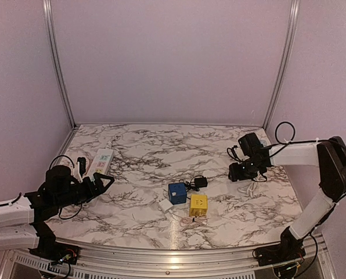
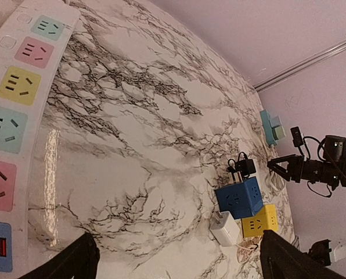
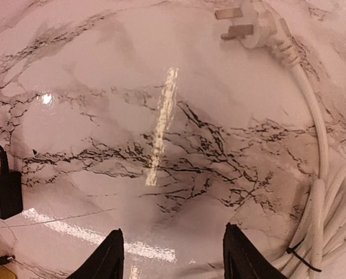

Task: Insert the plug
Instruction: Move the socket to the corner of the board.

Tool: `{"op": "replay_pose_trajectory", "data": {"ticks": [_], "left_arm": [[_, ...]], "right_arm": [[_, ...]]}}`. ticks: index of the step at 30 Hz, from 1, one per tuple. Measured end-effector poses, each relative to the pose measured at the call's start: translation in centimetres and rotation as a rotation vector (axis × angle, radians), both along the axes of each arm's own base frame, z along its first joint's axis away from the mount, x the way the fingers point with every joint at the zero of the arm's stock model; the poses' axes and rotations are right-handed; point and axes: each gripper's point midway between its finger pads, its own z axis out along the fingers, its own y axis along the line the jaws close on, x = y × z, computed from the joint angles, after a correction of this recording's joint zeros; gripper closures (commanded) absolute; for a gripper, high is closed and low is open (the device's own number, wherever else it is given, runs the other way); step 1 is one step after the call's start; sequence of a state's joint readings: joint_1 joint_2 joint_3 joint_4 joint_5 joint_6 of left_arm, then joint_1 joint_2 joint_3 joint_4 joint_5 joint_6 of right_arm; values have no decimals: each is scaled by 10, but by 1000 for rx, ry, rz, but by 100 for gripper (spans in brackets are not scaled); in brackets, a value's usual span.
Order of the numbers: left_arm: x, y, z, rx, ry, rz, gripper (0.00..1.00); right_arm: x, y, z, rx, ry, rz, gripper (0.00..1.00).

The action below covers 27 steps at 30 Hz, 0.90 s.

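Plug (image 3: 251,26) lies flat on table (image 3: 103,87), just ahead of right gripper (image 3: 173,228), untouched. Its cord (image 3: 330,203) is coiled beside it. Right fingers apart, nothing between. Strip (image 2: 10,133) far left, by left gripper (image 2: 179,234): fingers spread wide, empty. Blue cube (image 1: 177,192) and yellow cube (image 1: 198,203) mid-table.

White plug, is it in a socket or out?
Out. The white plug lies loose on the marble table, prongs bare.

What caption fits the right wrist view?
Open right gripper above marble table; white plug and coiled cord ahead, nothing held.
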<state>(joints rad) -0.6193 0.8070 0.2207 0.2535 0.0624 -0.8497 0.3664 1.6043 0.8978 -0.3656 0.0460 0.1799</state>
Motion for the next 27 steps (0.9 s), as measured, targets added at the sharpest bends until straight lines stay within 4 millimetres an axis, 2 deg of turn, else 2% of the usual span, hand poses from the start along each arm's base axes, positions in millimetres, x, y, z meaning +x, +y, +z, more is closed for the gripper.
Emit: {"op": "replay_pose_trajectory", "data": {"ticks": [5,8,13,20,27], "left_arm": [[1,-1,1,-4,-5,0,1],[2,-1,2,-6,-9,-1,1],[3,-2,6,-15,-22,-1,1],[5,-5,5,-19,-22,-8,1],[6,-8,7,-30,-32,-15,1]], "right_arm": [[-11,-1,-14,46,36,-69,47],[-17,-7,-22,52,61,-119,55],[-19,-22,-26,76,78,-204,56],[-32,-60,-14,123,55,-336,59],[-40,-90,-6,42,36,-449,64]]}}
